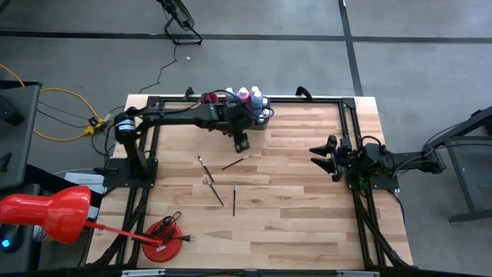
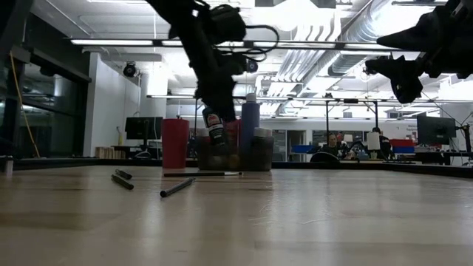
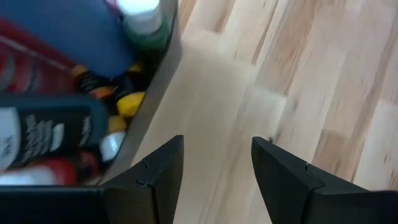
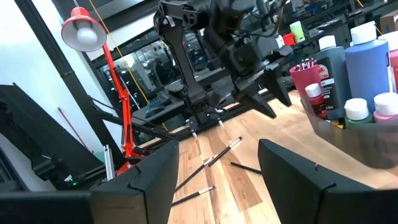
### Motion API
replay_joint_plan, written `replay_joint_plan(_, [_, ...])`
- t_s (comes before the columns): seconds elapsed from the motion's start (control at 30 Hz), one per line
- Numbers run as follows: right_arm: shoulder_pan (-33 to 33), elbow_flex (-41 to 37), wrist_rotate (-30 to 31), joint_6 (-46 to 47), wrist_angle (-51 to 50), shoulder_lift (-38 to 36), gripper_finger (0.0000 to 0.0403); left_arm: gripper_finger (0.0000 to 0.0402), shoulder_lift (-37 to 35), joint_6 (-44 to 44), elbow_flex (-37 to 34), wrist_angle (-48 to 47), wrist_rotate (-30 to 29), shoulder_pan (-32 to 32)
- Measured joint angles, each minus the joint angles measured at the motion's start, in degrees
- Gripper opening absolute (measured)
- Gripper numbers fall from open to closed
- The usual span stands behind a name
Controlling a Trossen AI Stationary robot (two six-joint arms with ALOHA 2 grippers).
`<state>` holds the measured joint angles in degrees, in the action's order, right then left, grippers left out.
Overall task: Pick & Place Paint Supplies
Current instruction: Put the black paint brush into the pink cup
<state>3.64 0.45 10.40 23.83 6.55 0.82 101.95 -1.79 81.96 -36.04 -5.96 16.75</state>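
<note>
Brushes (image 1: 217, 178) lie loose while left hand (image 1: 241, 144) hovers released beside tray (image 1: 260, 123); right hand (image 1: 329, 158) waits released.

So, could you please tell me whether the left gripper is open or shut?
Open: the left gripper shows bare wood between its fingers, holding nothing, beside the tray.

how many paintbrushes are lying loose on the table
4: one left of centre, one angled below the left gripper, one slanting toward the front, one lying beside it. More may be hidden.
</note>
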Motion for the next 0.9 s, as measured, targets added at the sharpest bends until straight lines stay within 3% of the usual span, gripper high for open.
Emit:
replay_joint_plan(0.37, [0.0, -0.02, -0.03, 0.04, 0.04, 0.02, 0.0213, 0.0184, 7.92, -8.59, 4.93, -3.38, 0.97, -2.6])
replay_joint_plan(0.9, [0.0, -0.04, -0.05, 0.04, 0.06, 0.04, 0.0213, 0.0184, 15.55, -7.5, 10.74, -7.38, 4.38, -4.75])
